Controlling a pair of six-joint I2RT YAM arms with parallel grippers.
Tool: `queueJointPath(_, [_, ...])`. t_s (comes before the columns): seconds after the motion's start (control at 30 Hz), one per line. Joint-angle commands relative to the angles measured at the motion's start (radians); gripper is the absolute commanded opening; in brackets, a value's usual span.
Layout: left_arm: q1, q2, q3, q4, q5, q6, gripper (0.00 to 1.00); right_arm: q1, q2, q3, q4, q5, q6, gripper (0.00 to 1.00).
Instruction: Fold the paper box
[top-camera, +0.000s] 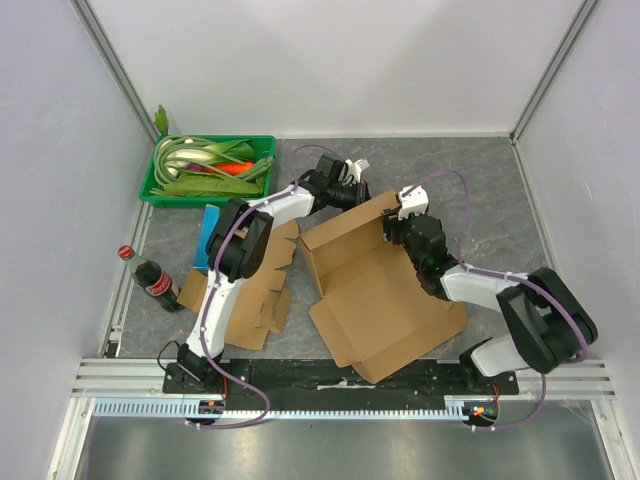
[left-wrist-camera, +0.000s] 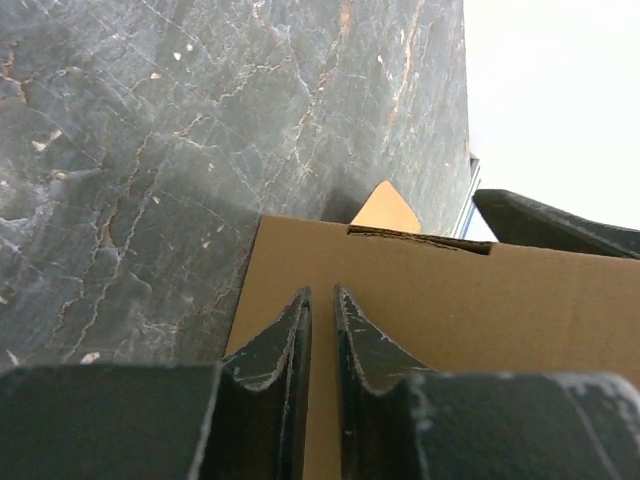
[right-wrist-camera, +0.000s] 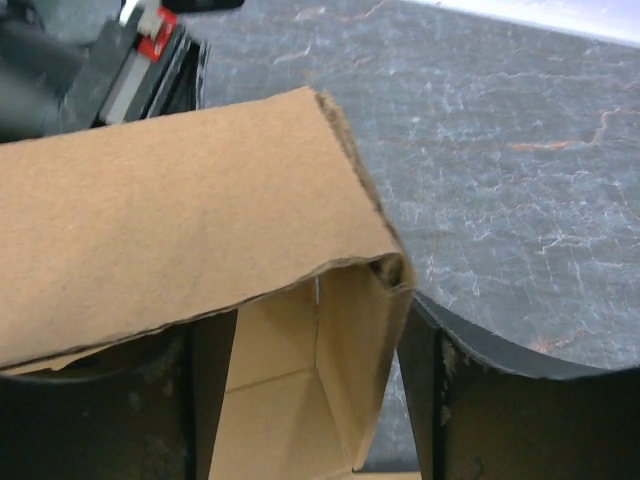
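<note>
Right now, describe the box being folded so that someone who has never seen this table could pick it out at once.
Look at the grey stone table in the overhead view: the paper box sits at its middle, near the front edge. It is brown cardboard with open flaps; unlike the flat cardboard sheets lying to its left, it already has raised walls.

My left gripper (top-camera: 352, 190) and right gripper (top-camera: 393, 228) meet at the raised far wall of the cardboard box (top-camera: 375, 290), with flat cardboard (top-camera: 255, 300), a cola bottle (top-camera: 152, 278) and a green tray (top-camera: 170, 200) leftward.
</note>
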Motion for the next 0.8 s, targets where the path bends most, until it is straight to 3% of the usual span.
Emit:
queueJointPath(0.0, [0.032, -0.1, 0.023, -0.039, 0.023, -0.006, 0.23, 0.005, -0.116, 0.056, -0.339, -0.062, 0.043, 0.73])
queueJointPath(0.07, [0.048, -0.105, 0.046, -0.068, 0.011, 0.011, 0.25, 0.005, -0.145, 0.07, -0.475, -0.053, 0.077, 0.84])
queueJointPath(0.1, [0.052, -0.105, 0.058, -0.081, 0.009, 0.017, 0.26, 0.003, -0.178, 0.07, -0.514, -0.051, 0.104, 0.97])
queueJointPath(0.47, [0.052, -0.18, 0.071, -0.21, -0.094, 0.138, 0.35, 0.005, -0.456, 0.096, -1.071, 0.002, 0.377, 0.98])
queueJointPath(0.63, [0.039, -0.203, 0.062, -0.223, -0.086, 0.157, 0.37, 0.002, -0.466, 0.183, -1.353, -0.111, 0.502, 0.98])
queueJointPath(0.77, [0.027, -0.258, 0.023, -0.241, -0.13, 0.193, 0.37, 0.002, -0.537, 0.234, -1.54, -0.047, 0.75, 0.98])
